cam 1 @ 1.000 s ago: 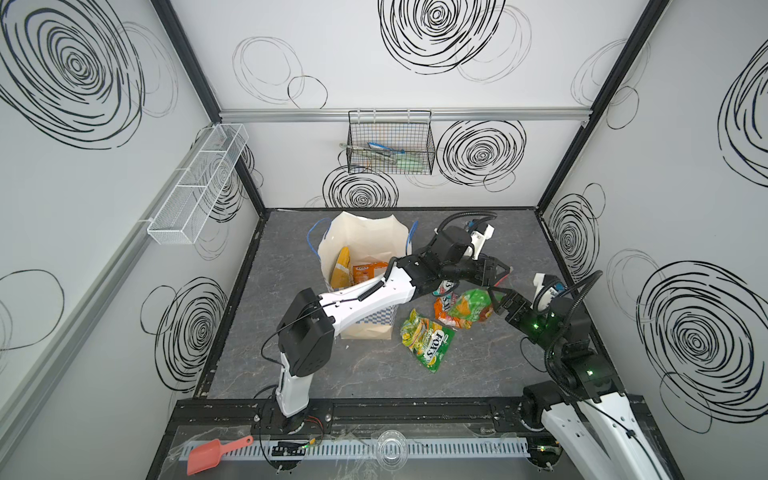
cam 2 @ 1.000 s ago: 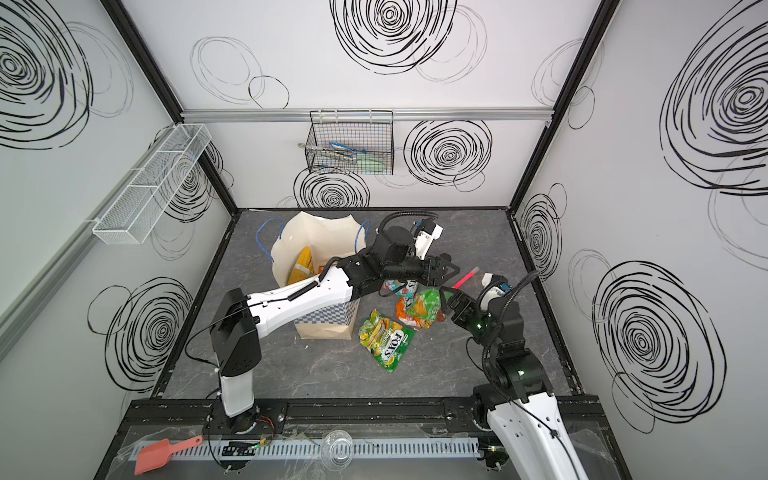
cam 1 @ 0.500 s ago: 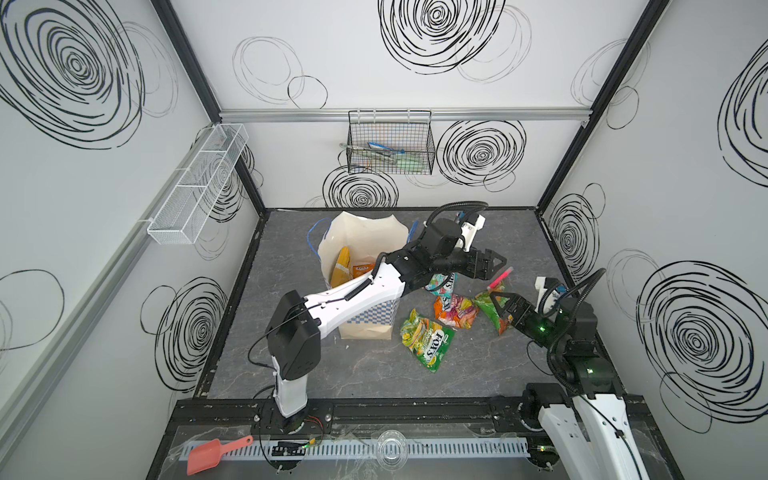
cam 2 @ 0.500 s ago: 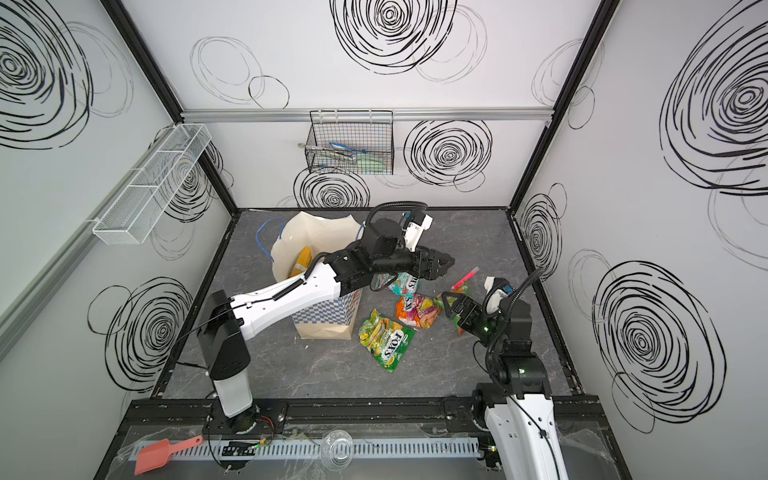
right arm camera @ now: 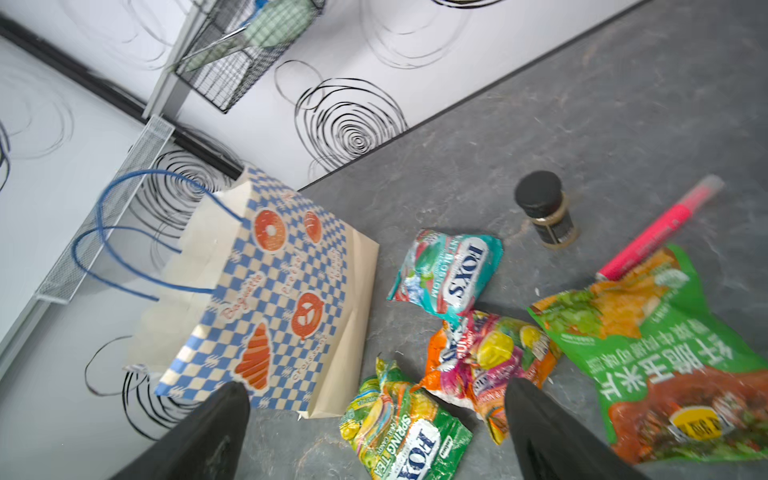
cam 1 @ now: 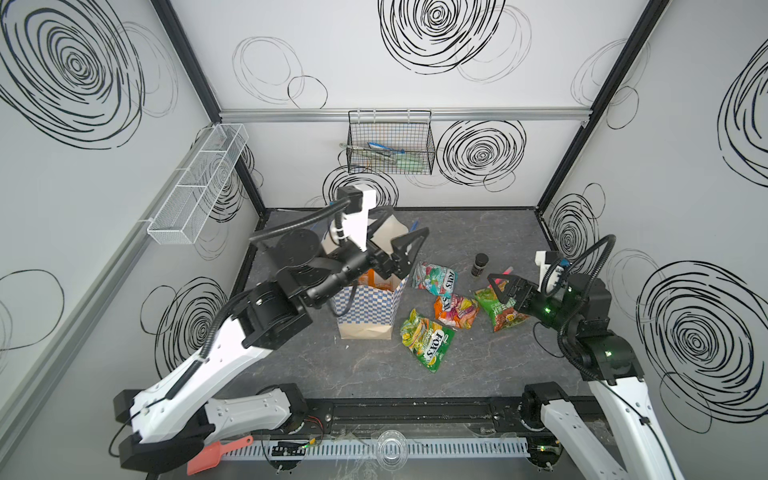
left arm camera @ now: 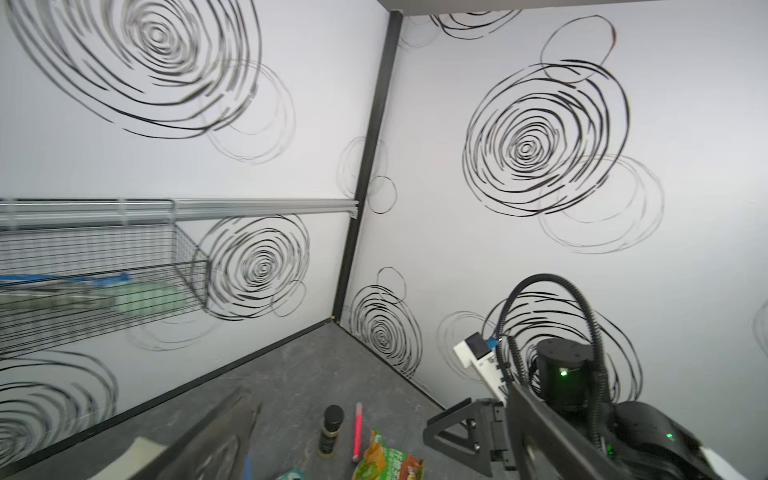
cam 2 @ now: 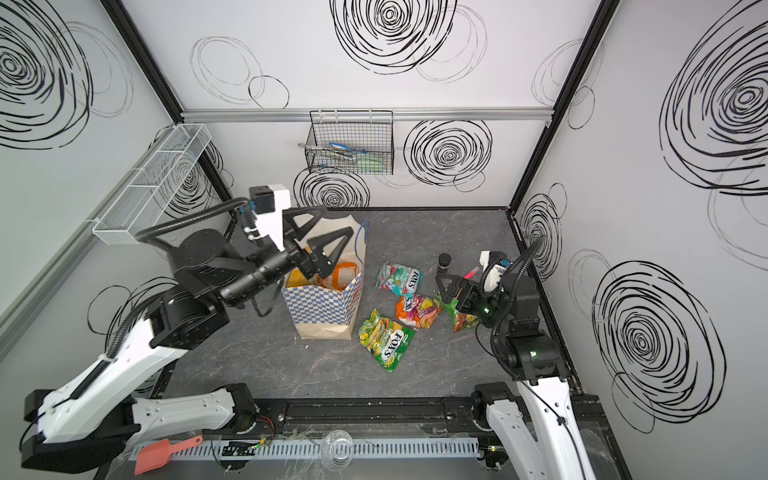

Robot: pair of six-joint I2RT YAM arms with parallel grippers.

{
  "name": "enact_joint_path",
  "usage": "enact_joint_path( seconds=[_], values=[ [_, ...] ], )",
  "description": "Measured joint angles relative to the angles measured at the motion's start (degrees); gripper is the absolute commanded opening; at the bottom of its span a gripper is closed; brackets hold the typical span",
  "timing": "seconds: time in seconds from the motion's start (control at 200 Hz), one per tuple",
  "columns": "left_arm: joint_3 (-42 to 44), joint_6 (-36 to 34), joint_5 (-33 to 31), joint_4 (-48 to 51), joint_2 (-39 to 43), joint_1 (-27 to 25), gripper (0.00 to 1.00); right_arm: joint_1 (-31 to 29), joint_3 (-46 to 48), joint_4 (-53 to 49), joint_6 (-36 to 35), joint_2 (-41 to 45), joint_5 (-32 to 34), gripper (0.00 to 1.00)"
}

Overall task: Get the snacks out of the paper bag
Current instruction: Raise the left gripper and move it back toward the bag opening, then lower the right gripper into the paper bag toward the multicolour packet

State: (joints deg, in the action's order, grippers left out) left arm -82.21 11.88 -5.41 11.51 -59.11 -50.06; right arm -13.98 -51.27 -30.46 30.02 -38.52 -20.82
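Left hand (cam 2: 334, 224) and right hand (right arm camera: 376, 386) both stand spread and empty.

Progress: the paper bag (cam 1: 365, 307) is upright on the worktop (cam 1: 457, 232). Four snacks lie out beside it: a teal packet (cam 1: 434, 280), an orange-pink packet (cam 1: 455, 311), a yellow-green packet (cam 1: 426, 345) and a large green packet (cam 1: 500, 309). An orange packet (cam 2: 345, 272) shows inside the bag, so the task is judged partly done.

The left hand hangs over the bag's mouth. The right hand is high above the worktop.

Blue-and-white checkered paper bag (right arm camera: 282, 316), teal packet (right arm camera: 449, 270), orange-pink packet (right arm camera: 486, 357), large green packet (right arm camera: 665, 353).
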Motion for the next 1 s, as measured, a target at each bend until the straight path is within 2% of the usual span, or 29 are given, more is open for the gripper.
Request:
enact_joint_path(
  seconds=[0.105,0.24,0.37,0.555,0.645,0.886,0.996],
  values=[
    [0.2,-0.7,-4.1,6.6,3.5,4.7,0.96,-13.4,-9.3,-0.8,-1.0,-6.7,5.7,1.0],
    [0.5,0.6,-5.6,15.6,4.5,12.9,0.96,-31.7,-24.3,-2.6,-4.5,-18.5,15.6,1.0],
    [2.7,2.6,-4.6,21.9,4.1,21.4,0.96,-41.7,-40.8,-4.9,-9.8,-33.0,20.4,0.99],
    [9.4,4.3,3.1,23.8,3.0,39.1,0.96,-43.2,-57.1,-8.1,-15.2,-49.9,21.3,0.98],
    [12.9,5.5,6.7,22.5,2.4,45.6,0.96,-42.9,-62.3,-9.6,-16.5,-56.0,20.3,0.98],
    [20.2,9.6,18.8,14.0,0.2,52.8,1.0,-40.5,-75.1,-13.2,-17.3,-71.3,16.5,0.99],
    [22.0,10.8,21.2,11.2,0.5,54.9,0.91,-39.0,-76.5,-14.8,-17.0,-76.4,15.1,0.96]
  ],
)
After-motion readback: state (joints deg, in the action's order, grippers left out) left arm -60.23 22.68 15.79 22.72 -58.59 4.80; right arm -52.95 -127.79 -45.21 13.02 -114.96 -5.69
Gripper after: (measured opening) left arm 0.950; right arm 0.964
